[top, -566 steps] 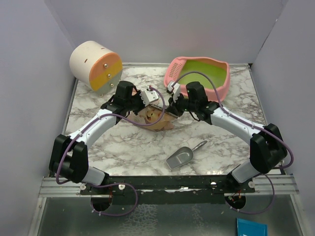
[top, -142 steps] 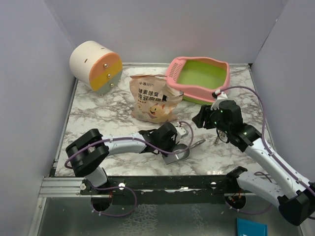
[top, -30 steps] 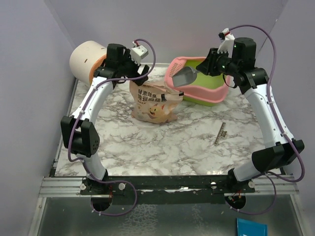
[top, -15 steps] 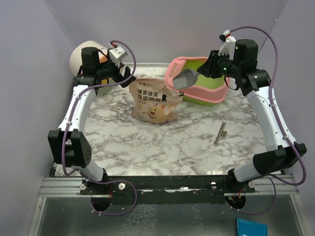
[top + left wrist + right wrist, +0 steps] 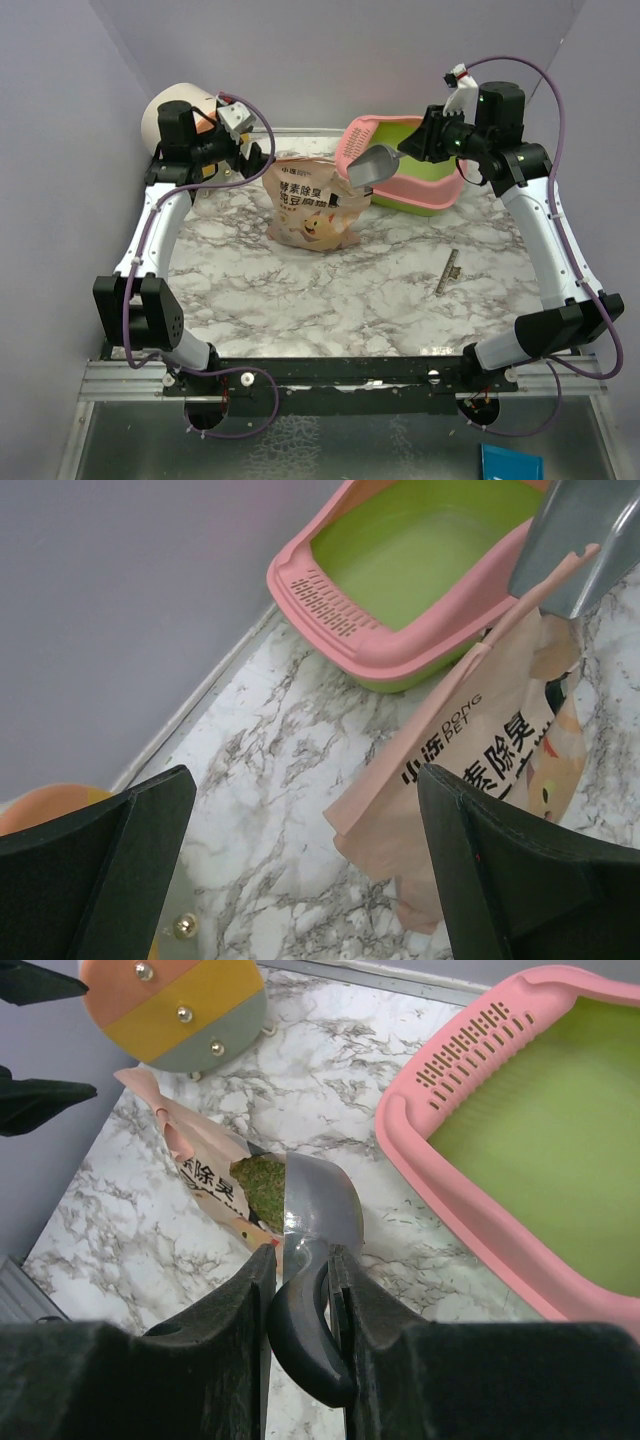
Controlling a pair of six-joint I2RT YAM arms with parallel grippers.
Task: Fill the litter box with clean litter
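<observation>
The litter box [image 5: 440,190], a pink-rimmed tray with a lime-green basin, stands at the back right; its basin [image 5: 420,560] looks bare. My right gripper [image 5: 300,1300] is shut on the black handle of a grey metal scoop [image 5: 322,1205], held on edge in the air over the open top of the beige cat-printed bag [image 5: 315,210]. Clean litter [image 5: 262,1185] shows as green-grey granules in the bag's mouth, just left of the scoop. My left gripper [image 5: 310,880] hangs open and empty to the left of the bag [image 5: 480,760], apart from it.
A cream-and-orange cylinder [image 5: 170,1005] lies on its side at the back left, behind my left arm. A short grey strip [image 5: 450,272] lies on the marble table [image 5: 330,300] to the right of centre. Purple walls close in the back and both sides.
My left arm has swung left and up, away from above the bag toward the cylinder. The scoop in my right gripper has been lifted off the table to over the bag's mouth.
</observation>
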